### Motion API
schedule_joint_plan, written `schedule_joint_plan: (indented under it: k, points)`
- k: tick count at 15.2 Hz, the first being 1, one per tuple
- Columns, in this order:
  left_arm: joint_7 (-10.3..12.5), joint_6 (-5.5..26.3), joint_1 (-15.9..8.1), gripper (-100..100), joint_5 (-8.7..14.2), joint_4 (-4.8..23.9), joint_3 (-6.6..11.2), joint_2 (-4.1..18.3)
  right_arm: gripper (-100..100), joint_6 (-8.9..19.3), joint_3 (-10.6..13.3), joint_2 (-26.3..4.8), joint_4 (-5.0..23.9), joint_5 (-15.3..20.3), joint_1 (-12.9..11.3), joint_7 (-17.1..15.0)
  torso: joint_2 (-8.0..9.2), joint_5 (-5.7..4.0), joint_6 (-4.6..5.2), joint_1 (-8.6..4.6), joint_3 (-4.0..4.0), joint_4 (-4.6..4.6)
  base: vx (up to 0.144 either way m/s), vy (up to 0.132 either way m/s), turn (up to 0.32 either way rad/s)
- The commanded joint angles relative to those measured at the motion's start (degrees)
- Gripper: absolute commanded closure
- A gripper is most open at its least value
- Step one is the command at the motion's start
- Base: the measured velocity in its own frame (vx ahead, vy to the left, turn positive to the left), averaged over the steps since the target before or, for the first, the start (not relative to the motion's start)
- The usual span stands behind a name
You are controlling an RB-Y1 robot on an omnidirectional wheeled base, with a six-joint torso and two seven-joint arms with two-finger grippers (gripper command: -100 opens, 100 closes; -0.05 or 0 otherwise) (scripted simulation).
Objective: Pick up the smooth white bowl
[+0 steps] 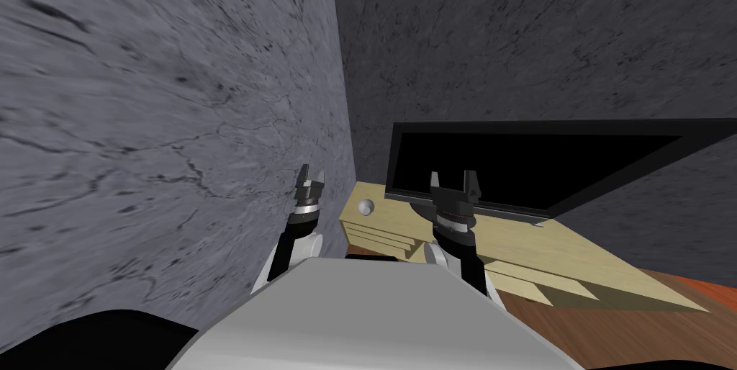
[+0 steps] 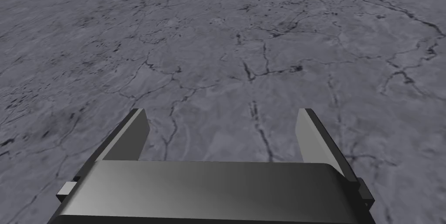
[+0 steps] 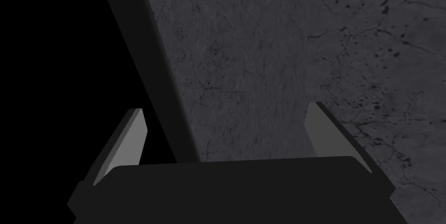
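A small white rounded bowl point(image 1: 366, 207) sits on the near left corner of a pale wooden stand point(image 1: 576, 258) in the head view. My left gripper point(image 1: 312, 176) is raised beside the grey wall, left of the bowl and apart from it, fingers point(image 2: 133, 136) open and empty. My right gripper point(image 1: 453, 180) is held up in front of the black screen point(image 1: 532, 164), to the right of the bowl, open with nothing between its fingers point(image 3: 130, 136).
A grey cracked wall point(image 1: 144, 135) stands close on my left and another runs behind the stand. The wide black screen's frame edge point(image 3: 143, 60) crosses the right wrist view. Brown floor point(image 1: 633, 330) lies at the lower right.
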Motion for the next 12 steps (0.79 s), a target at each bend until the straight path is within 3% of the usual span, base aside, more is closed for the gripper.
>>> schedule_joint_plan:
  k: [1, 7, 12]
  points:
    - [-0.07, 0.51, -0.22, -100, -0.01, 0.45, 0.0, 1.73, 0, 0.0, 0.0, 0.0, 0.0, 0.0, 0.0, 0.0, 0.0, 0.0, 0.0, 0.0, 0.0, 0.0, 0.0, 0.0, 0.0]
    - [-0.83, 5.93, -2.52, -100, -0.15, 5.21, -0.02, 8.12, 0, 0.0, 0.0, 0.0, 0.0, 0.0, 0.0, 0.0, -0.02, -0.01, 0.01, -0.06, -0.01, -0.01, 0.002, -0.017, -0.027]
    - [-1.45, 10.4, -4.42, -100, -0.27, 9.15, -0.04, 10.17, 0, 0.0, 0.0, 0.0, 0.0, 0.0, 0.0, 0.0, -0.04, -0.02, 0.01, -0.1, -0.03, -0.01, 0.004, -0.024, -0.029]
